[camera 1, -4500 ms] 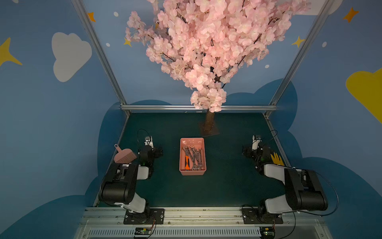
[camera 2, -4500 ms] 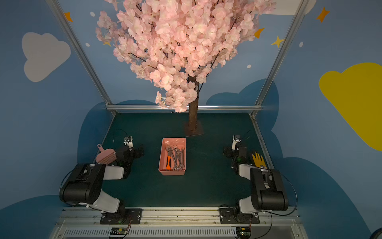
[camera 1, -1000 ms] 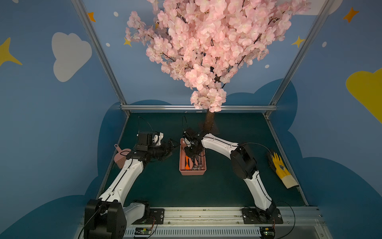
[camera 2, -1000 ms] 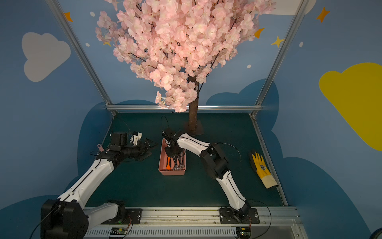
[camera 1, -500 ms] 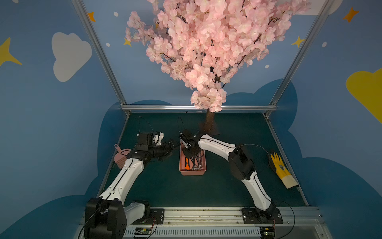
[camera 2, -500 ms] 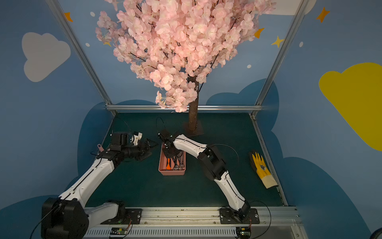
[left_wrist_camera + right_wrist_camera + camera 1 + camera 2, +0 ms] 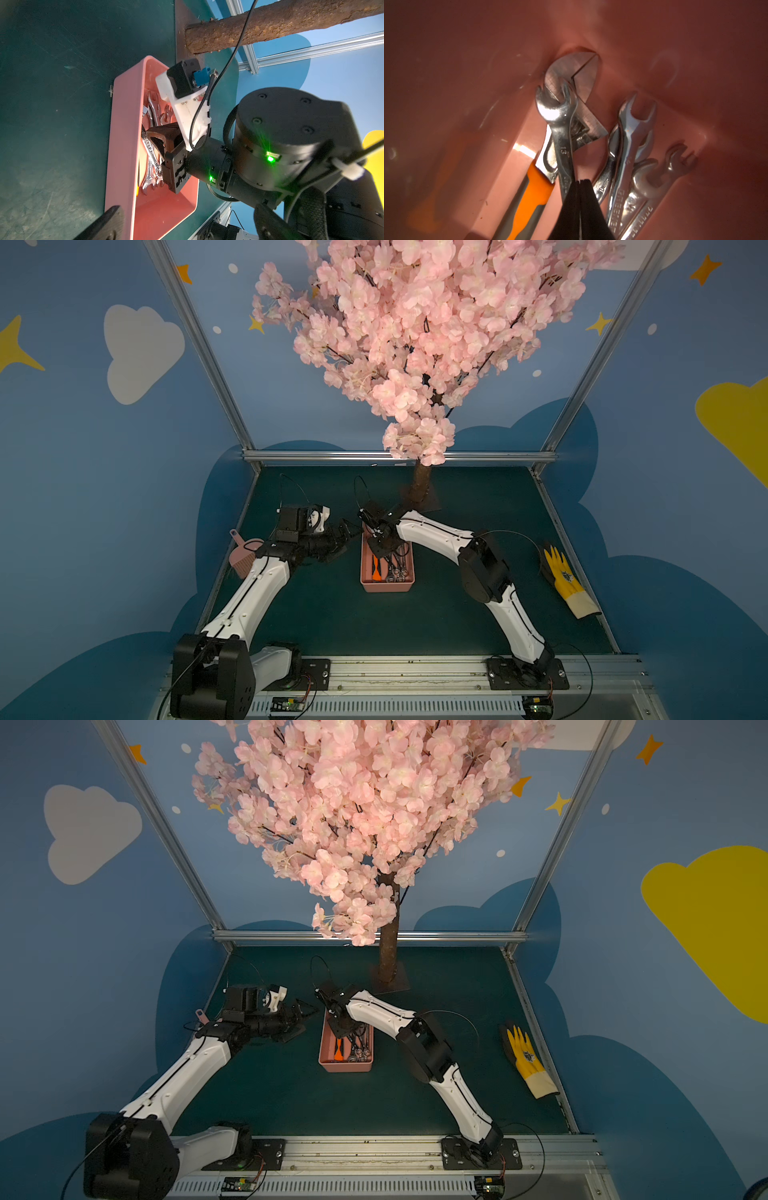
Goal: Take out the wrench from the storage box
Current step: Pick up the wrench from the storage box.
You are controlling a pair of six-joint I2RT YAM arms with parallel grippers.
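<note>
The right pincer [image 7: 580,184] is clenched, its two black fingers [image 7: 591,218] meeting along a thin seam deep inside the salmon-pink rectangular plastic storage box [image 7: 467,62]. The shank of a chrome open-ended wrench stamped 13 [image 7: 563,133] runs under those fingers, so it looks like the chosen piece, though I cannot tell whether the metal is truly pinched or merely covered. That wrench lies in the box with its head propped on the steel jaw of an adjustable spanner with an orange-and-grey handle [image 7: 527,199]. This tilts the wrench up off the floor (probably why it was picked, since there is room to get around it). Just beside them several more chrome wrenches [image 7: 631,149] are heaped against the wall, overlapping one another. The lift out is not yet done, and a slow, straight rise seems wise so the spanner is not dragged along. The left pincer [image 7: 346,541] hangs spread wide and empty near the box's left wall, perhaps ready to steady the box. Farther out on the dark green table [image 7: 332,622], a small ribbed pink dustpan [image 7: 245,558] lies by the left arm. A yellow rubber glove [image 7: 561,578] lies well apart at the right edge, and the brown trunk of an artificial pink-blossom tree [image 7: 419,489] stands behind the box.
</note>
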